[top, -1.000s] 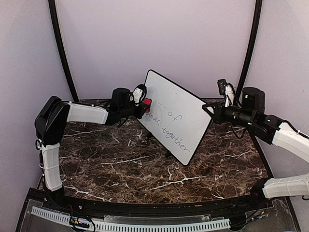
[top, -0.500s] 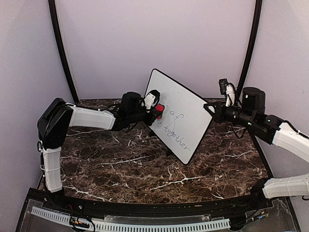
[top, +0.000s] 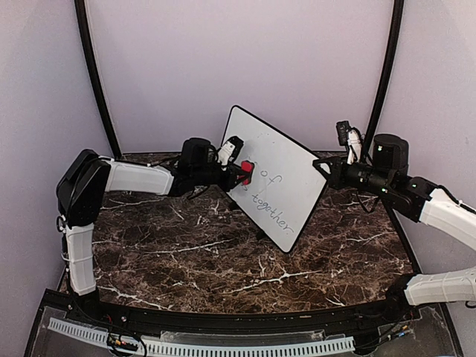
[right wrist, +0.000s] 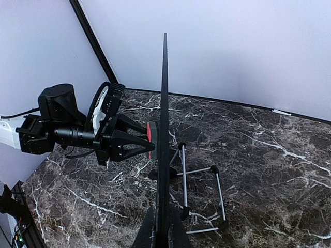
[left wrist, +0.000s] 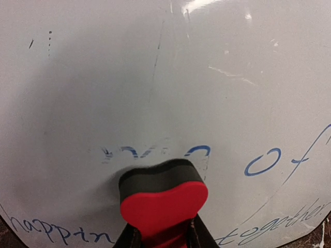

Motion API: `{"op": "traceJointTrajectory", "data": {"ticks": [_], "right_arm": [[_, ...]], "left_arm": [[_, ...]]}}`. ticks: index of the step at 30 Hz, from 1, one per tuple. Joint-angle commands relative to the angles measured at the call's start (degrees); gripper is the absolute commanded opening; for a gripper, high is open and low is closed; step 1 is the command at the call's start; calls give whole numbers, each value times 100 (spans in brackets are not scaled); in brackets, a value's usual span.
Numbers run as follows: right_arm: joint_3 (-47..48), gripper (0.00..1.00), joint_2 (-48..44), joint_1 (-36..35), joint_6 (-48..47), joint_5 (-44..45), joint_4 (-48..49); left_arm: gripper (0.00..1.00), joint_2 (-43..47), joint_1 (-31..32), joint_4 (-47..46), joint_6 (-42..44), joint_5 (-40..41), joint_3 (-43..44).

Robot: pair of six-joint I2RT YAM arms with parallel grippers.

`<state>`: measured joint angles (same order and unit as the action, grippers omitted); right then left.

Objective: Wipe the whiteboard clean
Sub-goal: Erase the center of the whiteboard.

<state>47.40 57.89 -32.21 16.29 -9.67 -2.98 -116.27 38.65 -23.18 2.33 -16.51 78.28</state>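
The whiteboard (top: 286,160) stands tilted on a wire stand, with blue handwriting across its lower part. My left gripper (top: 239,172) is shut on a red eraser with a dark felt face (top: 247,172), which it presses flat against the board. In the left wrist view the eraser (left wrist: 163,199) sits just below faint smeared strokes, with the whiteboard (left wrist: 155,77) filling the view and the left gripper (left wrist: 163,238) at the bottom edge. My right gripper (top: 325,169) is shut on the board's right edge. From the right wrist the whiteboard (right wrist: 164,103) shows edge-on in the right gripper (right wrist: 163,235).
The wire stand (right wrist: 200,178) spreads its legs on the dark marble table (top: 186,253) behind the board. Purple walls and two black poles (top: 93,74) enclose the back. The left arm (top: 134,177) reaches across the table's far left.
My left gripper has carried the eraser rightward from the board's left edge toward its middle. Writing along that stretch is only partly wiped. The right arm has stayed where it was.
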Motion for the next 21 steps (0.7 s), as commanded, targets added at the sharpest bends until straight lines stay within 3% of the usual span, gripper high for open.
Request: {"op": "traceJointTrajectory", "data": {"ticks": [1,6,11,21], "right_arm": [[-143,0,67,-207,-742,-964,-421],[-161,0,67,-207,-725,-966,-413],[-135,0,80,-233,-724,-980,-411],[-131,0,70,-244,-733,-964,-417]], "left_arm": [[12,30,-152,257,-197,-1217,573],[12,36,-261,1093,44,-1719,963],[12,41,-430,1255,-52,-1751,1033],[12,-314,-596,1414,-36,-1240,530]]}}
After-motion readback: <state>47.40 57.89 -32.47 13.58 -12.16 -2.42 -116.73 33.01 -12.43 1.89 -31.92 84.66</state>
